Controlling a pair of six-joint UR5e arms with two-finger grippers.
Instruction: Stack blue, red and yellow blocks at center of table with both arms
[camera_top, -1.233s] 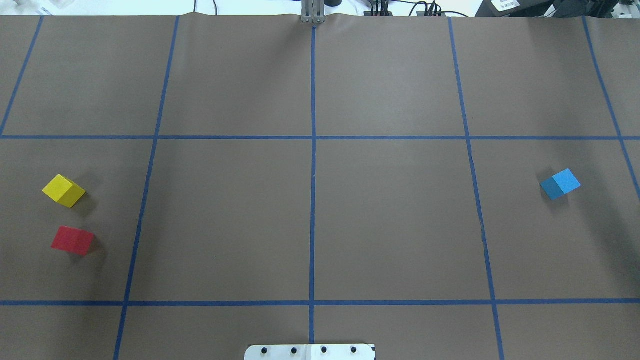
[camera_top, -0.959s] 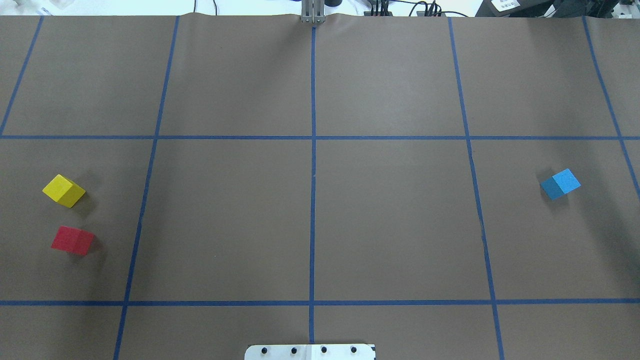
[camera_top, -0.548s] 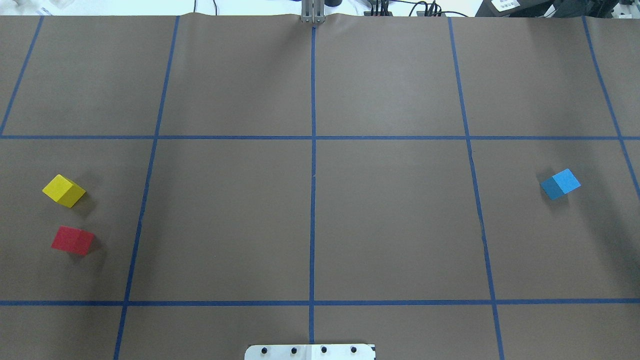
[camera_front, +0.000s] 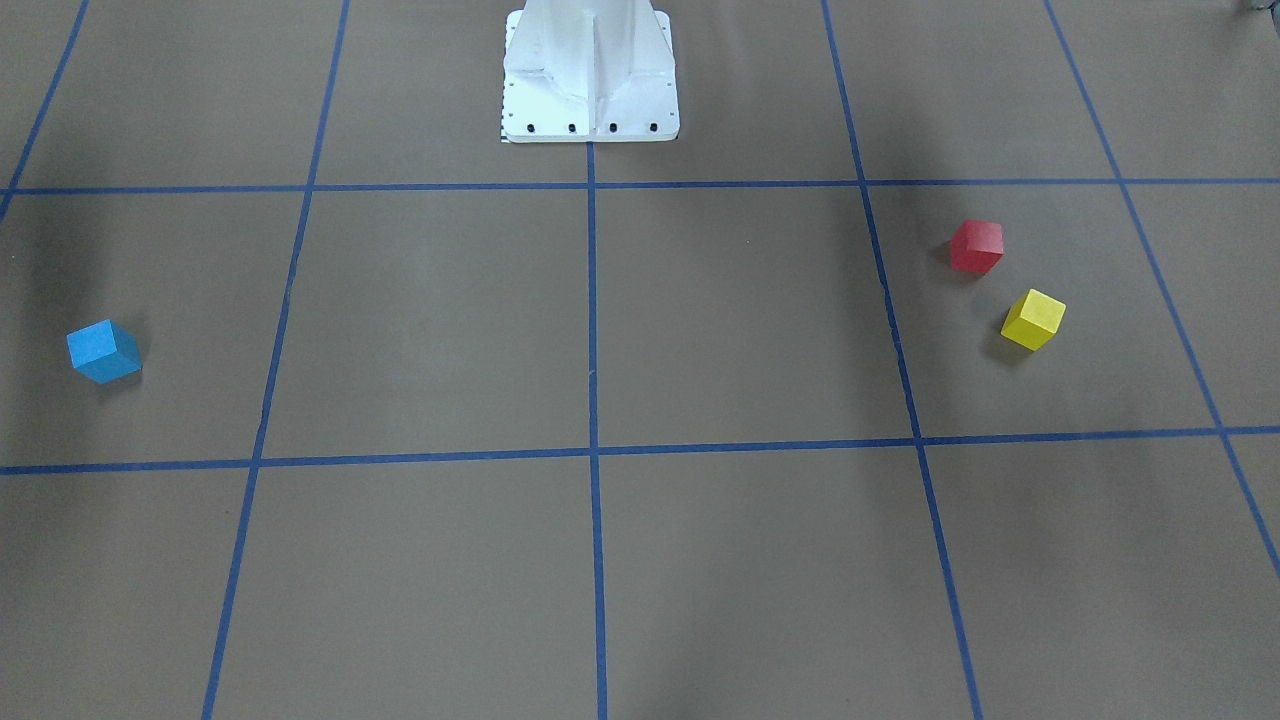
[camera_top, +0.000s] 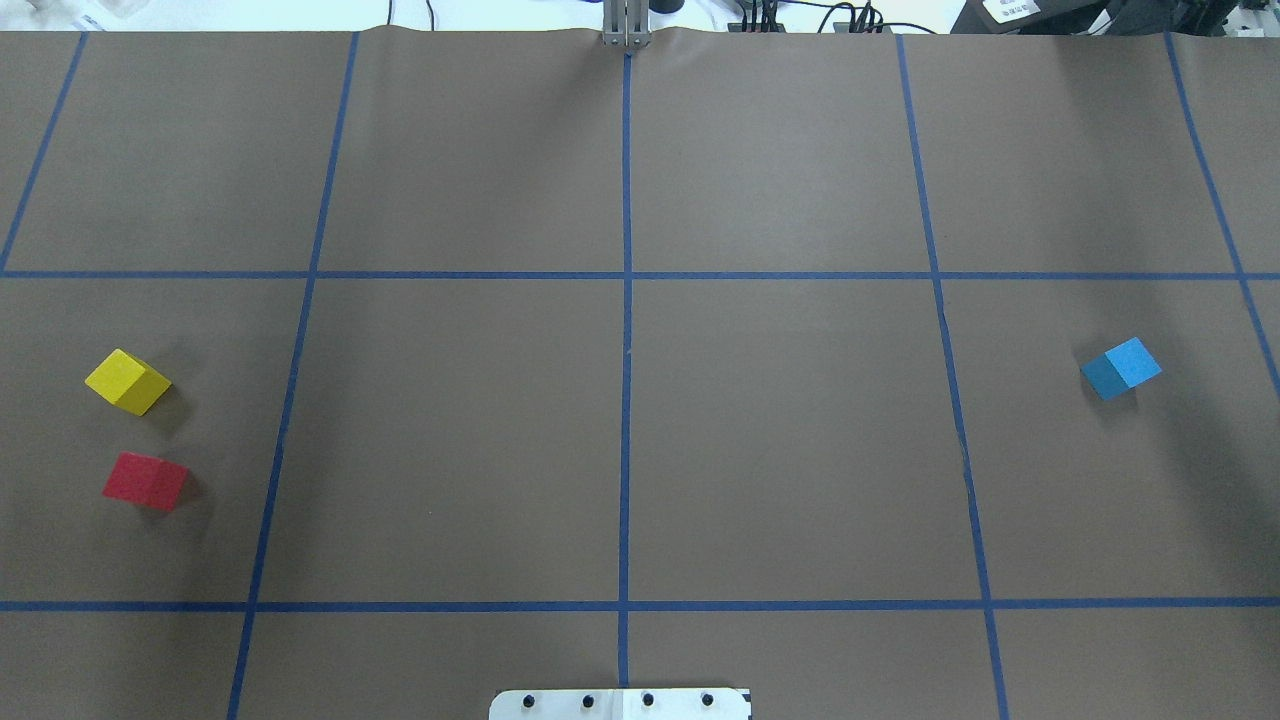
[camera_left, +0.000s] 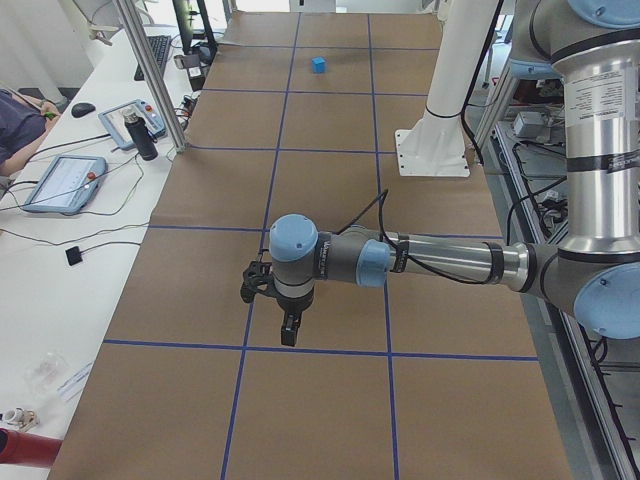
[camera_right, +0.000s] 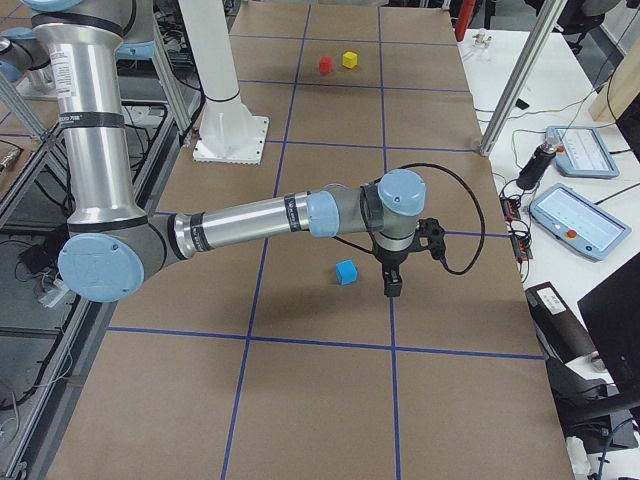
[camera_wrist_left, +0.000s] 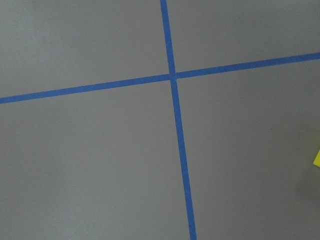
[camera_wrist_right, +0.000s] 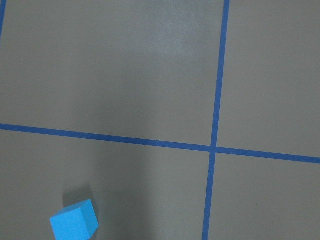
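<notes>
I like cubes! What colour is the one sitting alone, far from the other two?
Light blue; that block shows best overhead.

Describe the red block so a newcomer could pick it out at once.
Start at the table with its blue tape grid and go to the robot's left end, where two cubes sit close but apart in one grid cell. The red block is the one nearer the robot; its neighbour, the yellow block, lies farther out, and the blue block sits alone at the opposite end.
</notes>
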